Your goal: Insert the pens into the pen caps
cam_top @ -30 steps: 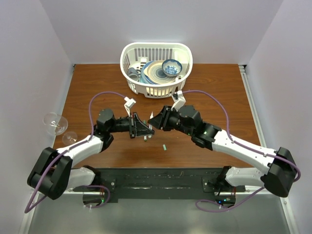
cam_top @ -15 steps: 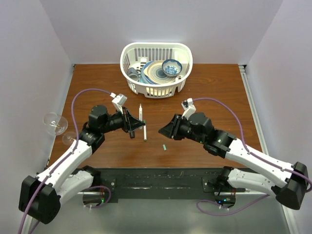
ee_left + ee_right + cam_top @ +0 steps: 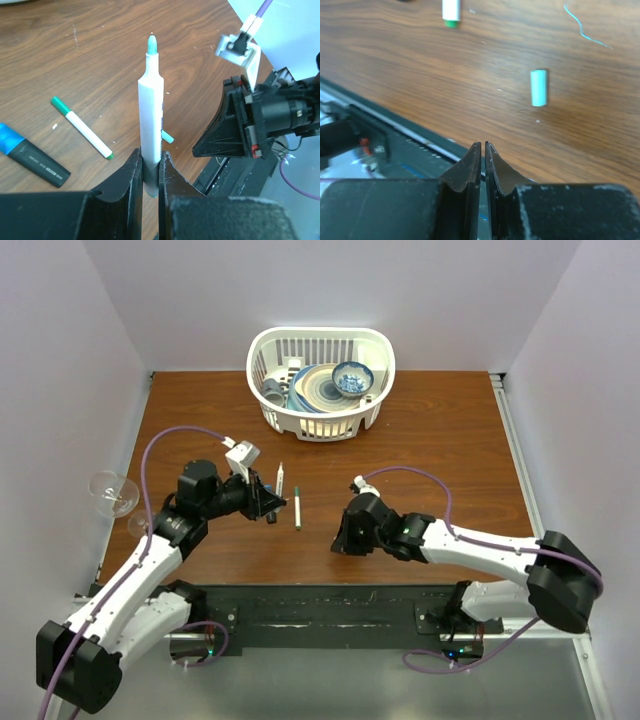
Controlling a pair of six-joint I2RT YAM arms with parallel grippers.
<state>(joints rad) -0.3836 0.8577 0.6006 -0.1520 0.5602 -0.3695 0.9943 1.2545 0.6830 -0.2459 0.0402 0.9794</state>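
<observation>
Left end effector (image 3: 150,162): pinching an uncapped pen (image 3: 151,100)
Right end effector (image 3: 483,150): pressed together, empty
Pen cap (image 3: 539,88): lying loose on tabletop (image 3: 420,60)

The held pen (image 3: 151,110) is hidden at its lower end inside the left gripper (image 3: 151,159). A blue highlighter (image 3: 30,155) is cut off at far left of that view. The lying pen (image 3: 451,11) is cut by the right wrist view's top edge.

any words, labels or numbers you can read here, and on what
Highlighter: a line of small white print along its dark barrel, too small and blurred to read.
Nothing else in any view carries readable text.
</observation>
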